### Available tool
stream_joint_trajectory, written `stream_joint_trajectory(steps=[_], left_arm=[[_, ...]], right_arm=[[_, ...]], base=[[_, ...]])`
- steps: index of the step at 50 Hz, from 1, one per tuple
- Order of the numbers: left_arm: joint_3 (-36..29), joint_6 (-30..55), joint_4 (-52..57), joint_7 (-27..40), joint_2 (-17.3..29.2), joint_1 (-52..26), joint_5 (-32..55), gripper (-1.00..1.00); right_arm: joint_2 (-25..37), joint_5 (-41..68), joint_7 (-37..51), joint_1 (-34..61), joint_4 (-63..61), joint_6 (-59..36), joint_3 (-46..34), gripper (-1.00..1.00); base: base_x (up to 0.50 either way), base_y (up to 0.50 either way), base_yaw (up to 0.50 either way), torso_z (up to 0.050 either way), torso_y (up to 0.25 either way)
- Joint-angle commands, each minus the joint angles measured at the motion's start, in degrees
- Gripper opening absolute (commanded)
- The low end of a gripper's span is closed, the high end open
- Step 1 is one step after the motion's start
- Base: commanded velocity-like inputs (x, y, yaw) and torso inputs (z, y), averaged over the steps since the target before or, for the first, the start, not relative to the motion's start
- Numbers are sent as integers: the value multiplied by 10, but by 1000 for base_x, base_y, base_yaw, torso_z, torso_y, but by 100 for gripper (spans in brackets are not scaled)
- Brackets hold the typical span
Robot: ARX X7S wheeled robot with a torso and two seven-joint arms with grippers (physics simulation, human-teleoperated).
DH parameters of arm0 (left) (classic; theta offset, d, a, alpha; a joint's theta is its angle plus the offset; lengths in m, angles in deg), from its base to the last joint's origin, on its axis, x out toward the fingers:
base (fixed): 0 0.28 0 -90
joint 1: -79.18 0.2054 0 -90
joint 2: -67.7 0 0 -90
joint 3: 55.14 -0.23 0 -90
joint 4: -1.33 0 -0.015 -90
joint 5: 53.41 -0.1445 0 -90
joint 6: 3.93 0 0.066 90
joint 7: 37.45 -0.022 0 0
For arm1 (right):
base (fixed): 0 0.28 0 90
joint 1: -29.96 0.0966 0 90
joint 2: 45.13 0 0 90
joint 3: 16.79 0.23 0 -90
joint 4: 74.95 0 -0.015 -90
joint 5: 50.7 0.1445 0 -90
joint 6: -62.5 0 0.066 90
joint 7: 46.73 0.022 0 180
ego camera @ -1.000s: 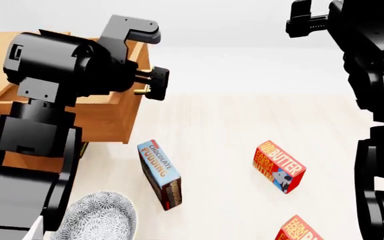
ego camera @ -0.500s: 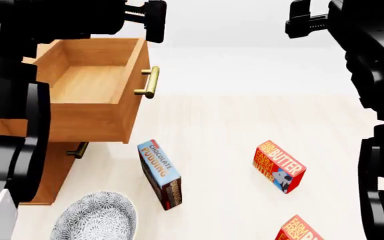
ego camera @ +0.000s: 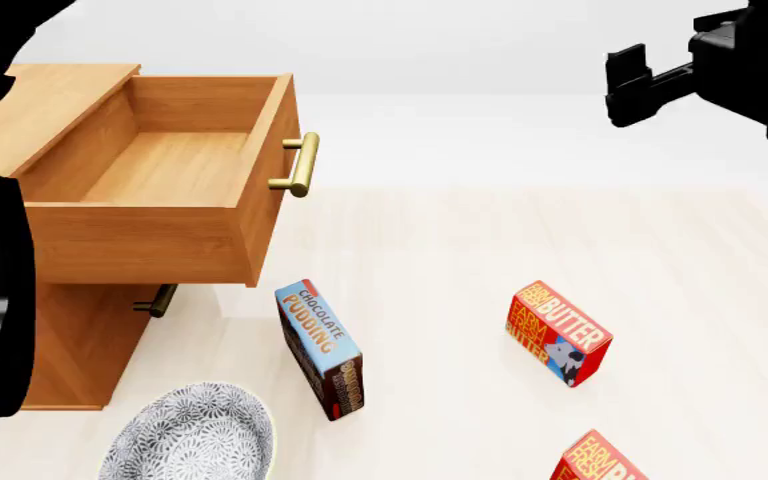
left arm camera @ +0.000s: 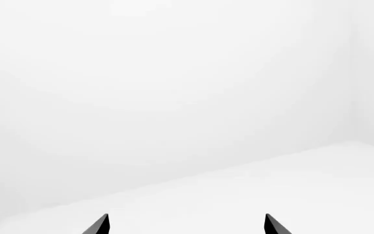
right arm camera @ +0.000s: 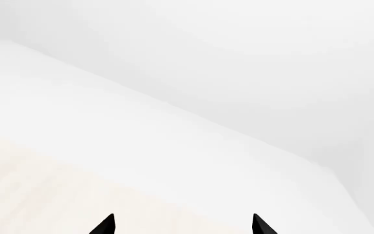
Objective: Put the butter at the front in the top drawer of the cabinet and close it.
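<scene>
Since a moment ago the left arm has swung clear of the open top drawer (ego camera: 157, 165) — both grippers' jaws apart, empty — while the butter (ego camera: 595, 462) lies mid-floor, long axis slanted, nearer the right gripper (ego camera: 631, 75).

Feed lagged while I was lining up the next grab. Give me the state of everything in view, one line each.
top drawer: pulled open, nothing inside.
lower drawer: shut, handle just showing.
butter: on the floor, untouched.
second butter carton: on the floor at the frame's bottom edge, cut off.
chocolate pudding box: lying on the floor.
bowl: upright, empty.
left gripper: fingers apart, holding nothing.
right gripper: fingers apart, holding nothing.
</scene>
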Motion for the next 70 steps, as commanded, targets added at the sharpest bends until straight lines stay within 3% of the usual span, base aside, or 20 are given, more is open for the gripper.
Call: stream_joint_trajectory(steps=[1, 16, 43, 70], left_arm=[[10, -83, 1, 33, 10, 6, -24, 100], [15, -91, 51, 36, 29, 14, -23, 100], [-2, -124, 38, 20, 30, 8, -28, 100], [1, -100, 64, 16, 36, 22, -13, 100]], right_arm=[[70, 33, -104, -11, -35, -48, -51, 100], [119, 68, -174, -63, -93, -73, -99, 100], [142, 83, -165, -158, -103, -55, -104, 100], [98, 58, -123, -219, 3, 27, -104, 100]], base=[[0, 0, 0, 0, 0], [0, 0, 0, 0, 0], [0, 0, 0, 0, 0], [0, 0, 0, 0, 0]])
